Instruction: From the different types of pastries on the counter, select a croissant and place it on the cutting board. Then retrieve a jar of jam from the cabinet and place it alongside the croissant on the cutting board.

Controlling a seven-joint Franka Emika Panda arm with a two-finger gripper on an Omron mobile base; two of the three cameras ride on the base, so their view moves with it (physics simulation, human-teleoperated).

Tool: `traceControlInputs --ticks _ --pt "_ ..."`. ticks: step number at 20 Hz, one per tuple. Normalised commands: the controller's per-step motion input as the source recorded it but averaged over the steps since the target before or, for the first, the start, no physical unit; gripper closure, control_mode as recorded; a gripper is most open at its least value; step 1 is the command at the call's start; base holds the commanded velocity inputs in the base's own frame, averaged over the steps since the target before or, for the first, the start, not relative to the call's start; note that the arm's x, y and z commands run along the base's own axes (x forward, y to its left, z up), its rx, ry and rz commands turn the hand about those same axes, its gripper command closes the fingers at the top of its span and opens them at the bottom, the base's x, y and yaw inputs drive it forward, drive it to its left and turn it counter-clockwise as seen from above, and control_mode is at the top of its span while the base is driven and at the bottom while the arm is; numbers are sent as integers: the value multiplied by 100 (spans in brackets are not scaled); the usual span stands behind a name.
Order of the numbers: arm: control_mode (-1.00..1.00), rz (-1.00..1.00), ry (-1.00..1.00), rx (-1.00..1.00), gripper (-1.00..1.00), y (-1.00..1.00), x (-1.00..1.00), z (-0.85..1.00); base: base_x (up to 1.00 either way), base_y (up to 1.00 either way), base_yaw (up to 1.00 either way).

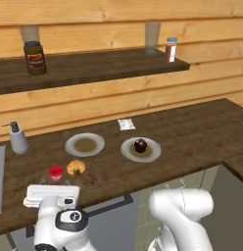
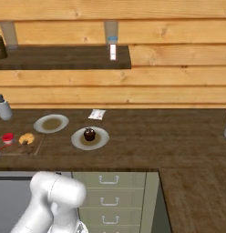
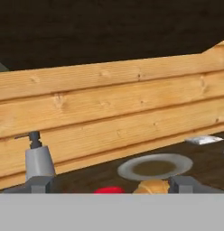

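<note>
On the board (image 1: 89, 177), the jam (image 1: 56, 172) stands just left of the croissant (image 1: 76, 167), near but apart. Just in front of them the tool (image 3: 112, 185) hovers low with its jaws spread wide, holding nothing. A cupcake (image 1: 140, 145) sits on its plate (image 1: 153, 153) further right along the desk (image 1: 192, 137).

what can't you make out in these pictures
- Jam jar: body below the red top too small in the left base view; cut by the grey band in the hand view.
- Cutting board: near edge blends into the counter.
- Shelf jar: label unreadable.
- Croissant: lower half cut off, hand view.
</note>
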Motion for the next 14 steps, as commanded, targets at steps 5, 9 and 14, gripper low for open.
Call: traceControlInputs --ticks 5,9,14 --pt "-100 -5 -37 7 -100 -30 -100 71 0 0 0" --pt "-100 -5 -41 8 -100 -39 -100 90 0 0 0" --pt "-100 -6 -45 10 -100 -33 -100 100 0 0 0"
